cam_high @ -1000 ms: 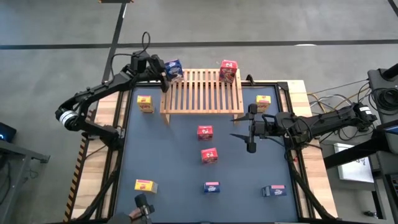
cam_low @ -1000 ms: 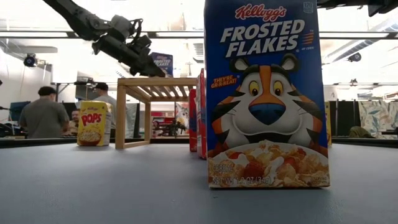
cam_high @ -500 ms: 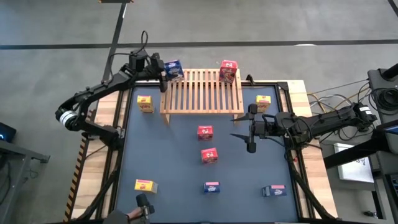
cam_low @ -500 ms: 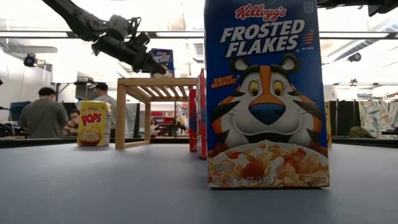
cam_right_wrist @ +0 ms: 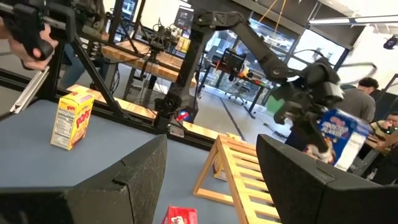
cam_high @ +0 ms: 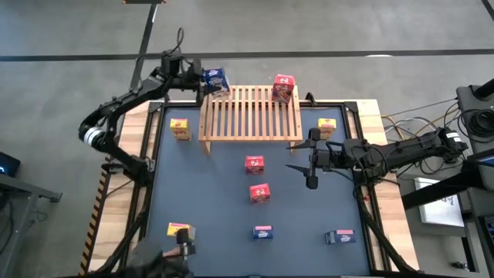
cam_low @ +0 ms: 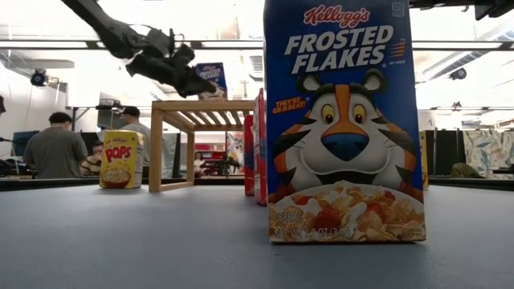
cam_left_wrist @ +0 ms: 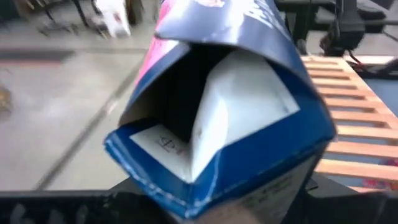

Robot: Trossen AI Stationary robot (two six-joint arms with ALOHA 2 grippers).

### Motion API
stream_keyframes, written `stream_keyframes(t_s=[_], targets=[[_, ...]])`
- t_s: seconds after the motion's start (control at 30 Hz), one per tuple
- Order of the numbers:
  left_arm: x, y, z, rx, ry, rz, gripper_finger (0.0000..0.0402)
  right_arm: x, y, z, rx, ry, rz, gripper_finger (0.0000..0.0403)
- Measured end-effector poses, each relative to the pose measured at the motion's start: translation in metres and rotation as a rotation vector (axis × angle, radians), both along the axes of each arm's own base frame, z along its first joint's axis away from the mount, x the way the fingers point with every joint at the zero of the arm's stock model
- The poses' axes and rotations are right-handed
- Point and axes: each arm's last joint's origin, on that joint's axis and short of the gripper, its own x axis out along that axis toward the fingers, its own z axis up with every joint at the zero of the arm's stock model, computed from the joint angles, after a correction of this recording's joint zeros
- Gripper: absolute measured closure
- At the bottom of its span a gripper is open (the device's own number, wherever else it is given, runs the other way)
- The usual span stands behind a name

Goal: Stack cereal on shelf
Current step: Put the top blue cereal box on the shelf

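My left gripper [cam_high: 199, 80] is shut on a blue cereal box [cam_high: 217, 79], which hangs in the air by the far left corner of the wooden shelf [cam_high: 251, 116]. The same box [cam_low: 211, 77] shows above the shelf's top in the low view and fills the left wrist view [cam_left_wrist: 230, 106], an opened end flap toward the camera. A red box [cam_high: 283, 87] stands on the shelf's far right corner. My right gripper [cam_high: 302, 159] waits open over the table's right half, nothing between its fingers [cam_right_wrist: 124, 186]. My left gripper pinches the blue box between its two fingers at the box's lower left part [cam_low: 201, 86]. The fingers come from the table's left, slanting slightly down. The box is lifted clear, tilted, just above the level of the shelf's top. The box itself hides the pads in the wrist view.
On the blue mat stand loose boxes: yellow [cam_high: 179, 128], [cam_high: 326, 126], [cam_high: 179, 229]; red [cam_high: 254, 164], [cam_high: 259, 192]; blue [cam_high: 262, 232], [cam_high: 339, 237]. A blue box [cam_low: 345, 120] stands close before the low camera. People [cam_low: 56, 148] are in the room beyond.
My left gripper has swung toward the table's far edge and a little up, turning at the wrist, and carried the blue box with it. The box stays clear of the shelf, beside its far left corner.
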Motion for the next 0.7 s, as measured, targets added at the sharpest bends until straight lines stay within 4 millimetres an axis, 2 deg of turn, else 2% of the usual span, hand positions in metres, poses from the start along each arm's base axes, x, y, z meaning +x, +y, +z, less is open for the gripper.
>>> stream_keyframes(t_s=[0.2,0.33,0.7], targets=[[0.017,0.019,-0.003,-0.103,0.157,-0.082,0.0249,0.000,-0.001,0.000,0.001,0.001,-0.004,0.0165],[0.021,0.025,-0.001,-0.115,0.204,-0.122,0.0249,0.000,-0.001,0.000,0.000,0.000,-0.006,0.0165],[0.023,0.019,0.011,-0.034,0.253,-0.041,0.0254,0.000,-0.002,0.000,0.001,0.001,-0.011,0.0165]])
